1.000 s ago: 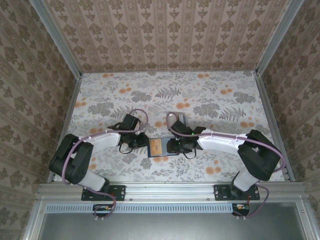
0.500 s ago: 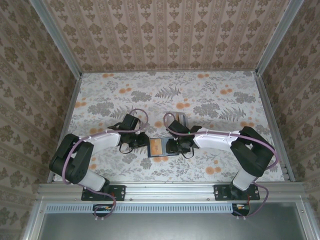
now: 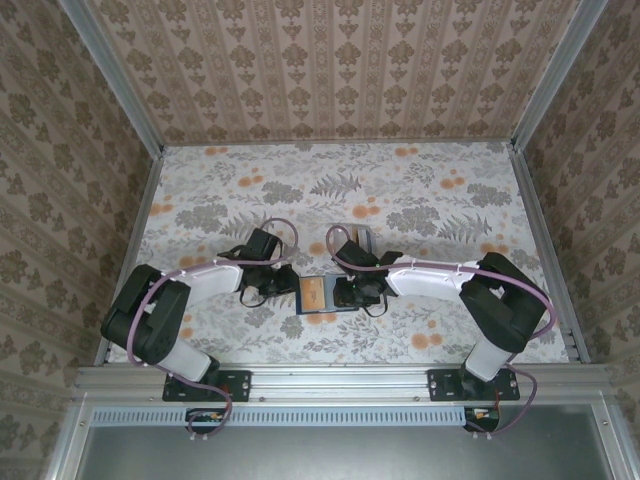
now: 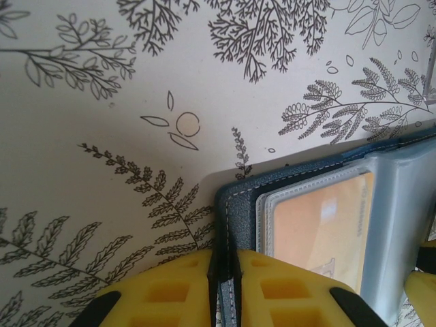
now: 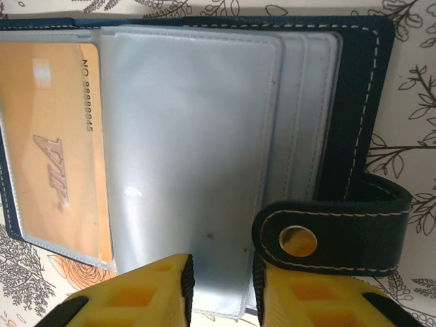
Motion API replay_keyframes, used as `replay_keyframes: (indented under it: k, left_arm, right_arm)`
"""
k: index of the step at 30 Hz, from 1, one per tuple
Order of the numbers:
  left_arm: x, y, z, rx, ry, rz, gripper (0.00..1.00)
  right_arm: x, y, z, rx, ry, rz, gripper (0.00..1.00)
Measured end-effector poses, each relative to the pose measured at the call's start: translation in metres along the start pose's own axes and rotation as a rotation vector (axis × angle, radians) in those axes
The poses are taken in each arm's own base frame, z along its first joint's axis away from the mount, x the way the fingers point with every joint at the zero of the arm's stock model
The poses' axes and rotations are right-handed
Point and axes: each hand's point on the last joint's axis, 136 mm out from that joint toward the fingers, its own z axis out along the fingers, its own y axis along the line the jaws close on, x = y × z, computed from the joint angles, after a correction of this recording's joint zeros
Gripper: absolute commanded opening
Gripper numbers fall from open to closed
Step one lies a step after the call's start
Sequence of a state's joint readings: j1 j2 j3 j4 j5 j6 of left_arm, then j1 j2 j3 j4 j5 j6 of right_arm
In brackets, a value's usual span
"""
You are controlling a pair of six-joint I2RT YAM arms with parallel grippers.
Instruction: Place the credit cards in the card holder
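Note:
The dark navy card holder [image 3: 318,297] lies open on the floral table between my two grippers. An orange-tan credit card [image 3: 312,292] sits in its left clear pocket, also seen as the orange card [image 4: 320,225] and the orange card [image 5: 54,150]. My left gripper [image 4: 223,272] is shut on the left cover edge of the card holder [image 4: 245,204]. My right gripper [image 5: 223,286] stands over the clear sleeves [image 5: 191,136] with its jaws a little apart, next to the snap strap [image 5: 340,231]. Other cards show in the rack behind my right gripper.
A silvery slotted rack [image 3: 360,238] stands just behind my right gripper [image 3: 342,292]. Metal frame rails run along the table's sides, and a rail [image 3: 340,378] runs along the near edge. Open tablecloth stretches toward the back wall.
The right gripper's jaws have narrowed over the clear sleeves, and the right arm has edged slightly left. The left gripper keeps its hold on the cover.

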State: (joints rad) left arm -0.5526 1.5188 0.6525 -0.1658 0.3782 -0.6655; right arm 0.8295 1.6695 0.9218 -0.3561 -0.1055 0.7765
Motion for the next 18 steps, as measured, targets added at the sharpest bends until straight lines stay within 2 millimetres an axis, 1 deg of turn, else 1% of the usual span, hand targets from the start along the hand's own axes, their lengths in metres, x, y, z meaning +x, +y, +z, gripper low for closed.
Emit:
replay_keyframes:
  k: [11, 15, 18]
  left_arm:
    - [0.000, -0.002, 0.002, 0.006, 0.001, 0.005, 0.17]
    - [0.000, -0.002, 0.002, 0.008, 0.003, 0.005, 0.17]
    - [0.000, -0.002, 0.002, 0.009, 0.003, 0.005, 0.17]
  right_arm:
    - [-0.003, 0.003, -0.002, -0.007, -0.007, -0.022, 0.29]
    - [-0.005, 0.008, -0.002, -0.028, -0.014, -0.025, 0.36]
    - [-0.008, 0.017, -0.002, -0.075, -0.021, -0.036, 0.39]
